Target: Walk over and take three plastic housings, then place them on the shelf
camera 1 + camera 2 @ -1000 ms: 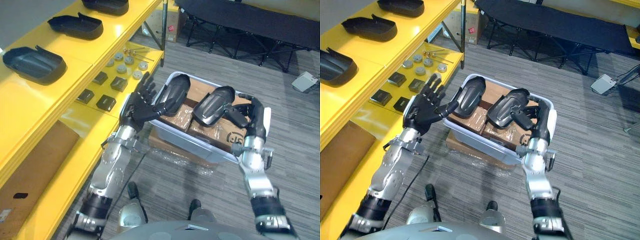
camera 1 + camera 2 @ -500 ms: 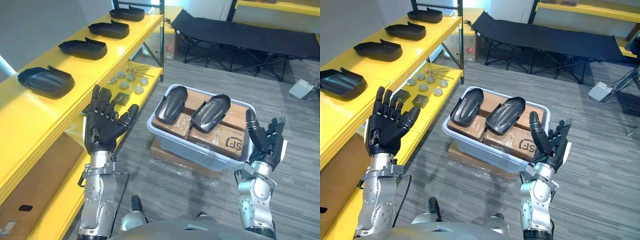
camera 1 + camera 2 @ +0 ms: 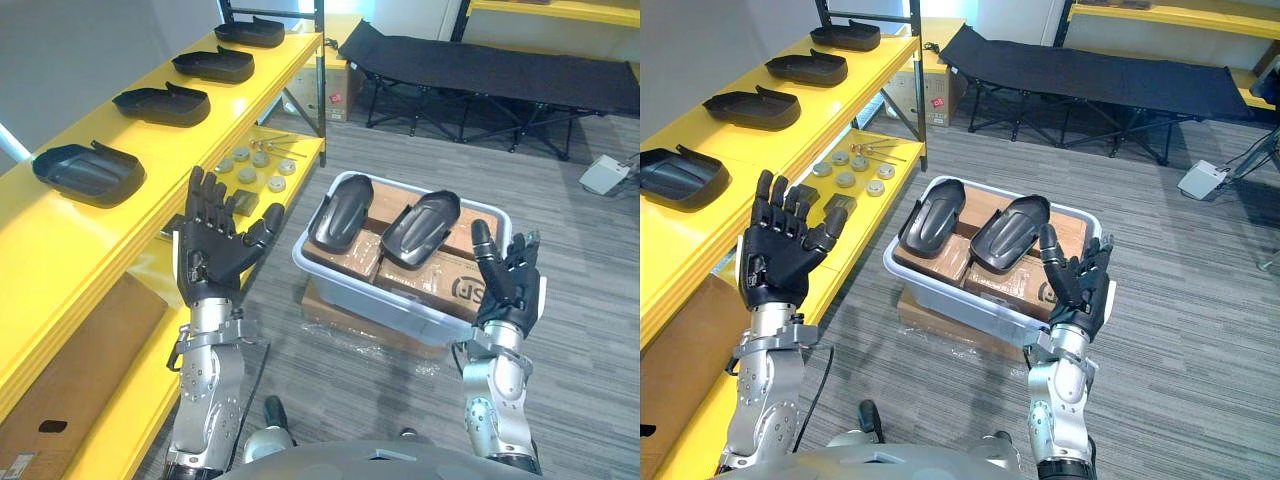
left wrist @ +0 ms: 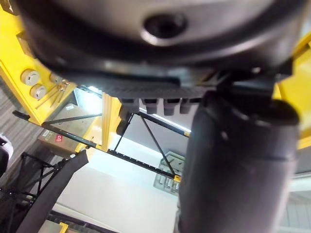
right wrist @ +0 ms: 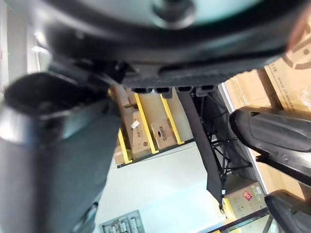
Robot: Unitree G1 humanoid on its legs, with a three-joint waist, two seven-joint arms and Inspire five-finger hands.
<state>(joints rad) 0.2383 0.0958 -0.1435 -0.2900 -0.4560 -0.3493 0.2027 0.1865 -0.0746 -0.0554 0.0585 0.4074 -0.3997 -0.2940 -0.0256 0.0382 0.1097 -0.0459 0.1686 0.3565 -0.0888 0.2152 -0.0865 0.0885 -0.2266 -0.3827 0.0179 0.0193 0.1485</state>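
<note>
Two black plastic housings point(image 3: 340, 210) point(image 3: 420, 228) lie on cardboard boxes inside a pale blue bin point(image 3: 330, 275) on the floor ahead. Several more black housings point(image 3: 82, 172) point(image 3: 160, 103) point(image 3: 212, 64) sit in a row on the top of the yellow shelf point(image 3: 110, 225) to my left. My left hand point(image 3: 212, 258) is raised palm-up beside the shelf, fingers straight, holding nothing. My right hand point(image 3: 505, 285) is raised at the bin's near right corner, fingers spread, empty. Two housings show past the right hand in the right wrist view.
Round metal parts point(image 3: 262, 165) and dark square blocks lie on the lower yellow shelf level. A black folding cot point(image 3: 480, 70) stands behind the bin. A cardboard box point(image 3: 345, 310) sits under the bin. A brown board point(image 3: 70, 370) leans under the shelf. Grey carpet surrounds the bin.
Both hands pulled back from the housings in the bin and rose, and the right hand's fingers spread open. The camera lifted, showing more of the shelf and room.
</note>
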